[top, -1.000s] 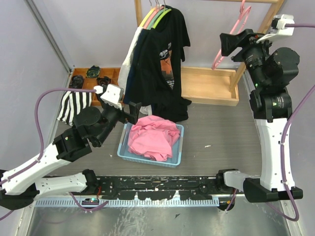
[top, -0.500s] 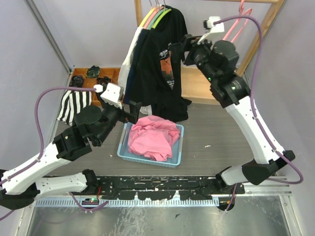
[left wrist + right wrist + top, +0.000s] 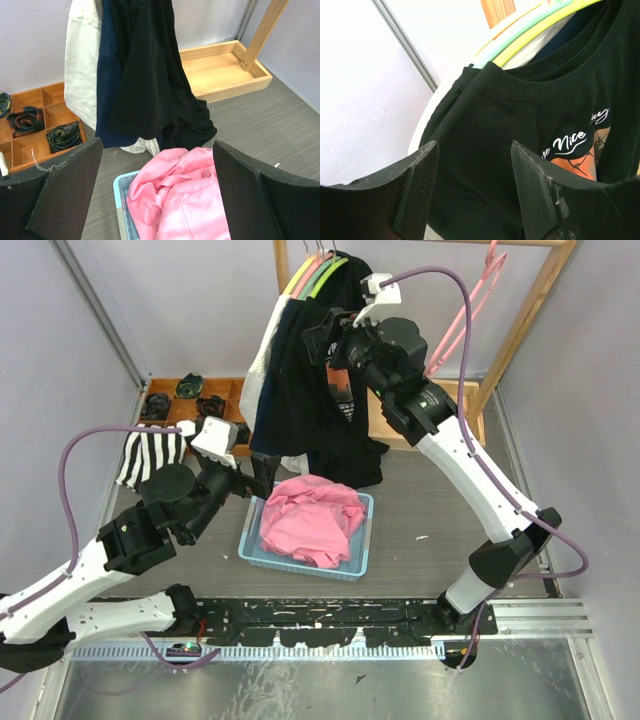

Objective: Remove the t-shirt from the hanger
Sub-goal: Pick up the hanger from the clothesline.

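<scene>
The black t-shirt (image 3: 520, 115) hangs at the front of a row of garments on the wooden rack (image 3: 522, 328), its printed chest facing out. Green and yellow hangers (image 3: 540, 15) show above its collar; I cannot tell which one carries it. My right gripper (image 3: 474, 145) is raised to the shirt's shoulder, jaws apart and gripping nothing, with the black cloth showing between the fingers. Behind the shirt hang a navy garment (image 3: 107, 75) and a white one (image 3: 82, 60).

My left gripper (image 3: 156, 150) hovers with its jaws spread wide and empty, high above the far left corner of the blue basket (image 3: 300, 565), which holds a crumpled pink garment (image 3: 312, 518).

The basket sits on a grey wood-grain table (image 3: 450, 510). The rack's tray-like base (image 3: 425, 418) rests at the back. To the left are a wooden organiser (image 3: 175, 400) with dark rolled items and a black-and-white striped cloth (image 3: 150, 452). A pink hanger (image 3: 470, 310) hangs on the rack's right. Pale lavender walls (image 3: 190, 310) close in the space.
</scene>
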`<state>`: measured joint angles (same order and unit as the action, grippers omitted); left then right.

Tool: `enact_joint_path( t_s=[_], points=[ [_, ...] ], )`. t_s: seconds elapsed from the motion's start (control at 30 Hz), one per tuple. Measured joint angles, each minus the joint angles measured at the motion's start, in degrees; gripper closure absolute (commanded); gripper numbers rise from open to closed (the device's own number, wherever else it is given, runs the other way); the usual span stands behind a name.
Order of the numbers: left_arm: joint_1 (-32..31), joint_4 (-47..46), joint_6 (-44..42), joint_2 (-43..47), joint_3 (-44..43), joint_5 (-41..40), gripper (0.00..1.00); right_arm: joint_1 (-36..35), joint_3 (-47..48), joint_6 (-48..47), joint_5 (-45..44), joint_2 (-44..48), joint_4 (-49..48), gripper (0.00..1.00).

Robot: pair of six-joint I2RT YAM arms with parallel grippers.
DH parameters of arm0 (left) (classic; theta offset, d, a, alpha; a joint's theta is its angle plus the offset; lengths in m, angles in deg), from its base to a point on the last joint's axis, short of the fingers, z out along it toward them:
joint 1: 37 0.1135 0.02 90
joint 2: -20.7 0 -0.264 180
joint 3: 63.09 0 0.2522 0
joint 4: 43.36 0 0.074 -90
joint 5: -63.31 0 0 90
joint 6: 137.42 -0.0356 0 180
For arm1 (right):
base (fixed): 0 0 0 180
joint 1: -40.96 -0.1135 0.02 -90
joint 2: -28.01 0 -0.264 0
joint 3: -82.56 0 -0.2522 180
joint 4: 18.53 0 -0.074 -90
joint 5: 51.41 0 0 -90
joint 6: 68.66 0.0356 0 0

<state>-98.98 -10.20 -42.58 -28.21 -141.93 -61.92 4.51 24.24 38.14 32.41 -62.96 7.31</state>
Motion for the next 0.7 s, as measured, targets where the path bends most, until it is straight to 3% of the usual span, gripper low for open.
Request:
enact_joint_path(
  t_s=[0.7],
  points=[
    [0.0, 1.2, 0.8, 1.9, 1.7, 0.1, 0.02, -1.7, 11.9, 3.5, -3.7, -10.0, 2.6, 0.37]
  ],
)
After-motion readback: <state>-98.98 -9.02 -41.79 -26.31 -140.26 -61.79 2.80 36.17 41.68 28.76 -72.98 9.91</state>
